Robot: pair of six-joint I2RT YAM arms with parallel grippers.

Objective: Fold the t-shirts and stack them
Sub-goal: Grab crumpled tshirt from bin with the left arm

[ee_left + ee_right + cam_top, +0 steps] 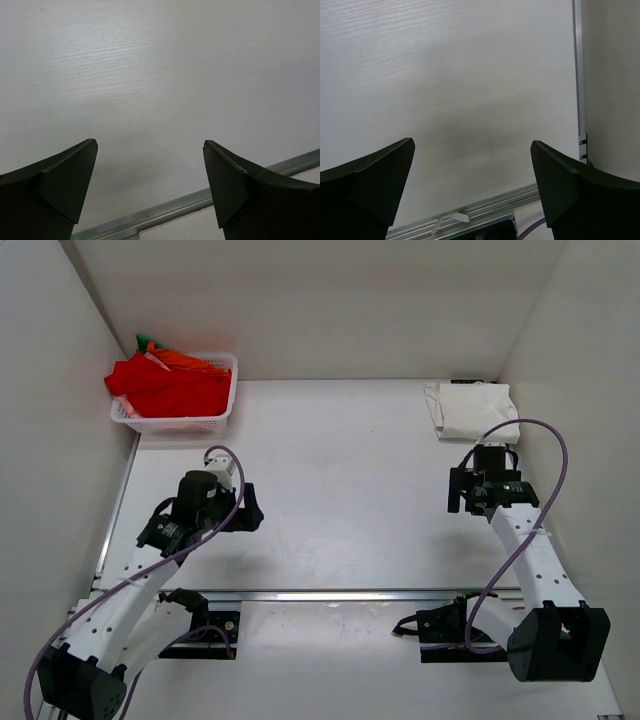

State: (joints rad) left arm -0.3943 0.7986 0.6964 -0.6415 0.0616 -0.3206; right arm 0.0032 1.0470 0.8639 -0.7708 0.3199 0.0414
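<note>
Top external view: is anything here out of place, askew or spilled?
Only the basket looks untidy: the red t-shirt is heaped loosely in it and hangs over its left rim. The cream-white t-shirt lies folded near the far right corner. Nothing looks damaged.

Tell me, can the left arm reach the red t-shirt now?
Probably yes: the left gripper is open and empty, and nothing stands between it and the red t-shirt in the basket.

A white plastic lattice basket (180, 423) sits at ten o'clock on the flat matt white table (340, 460), close beside the plain white left wall (50, 390). A thin silver aluminium rail (340, 595) crosses the table side to side at six o'clock. In the right wrist view a small white plastic tie (454, 219) shows at that rail, at six o'clock.
</note>
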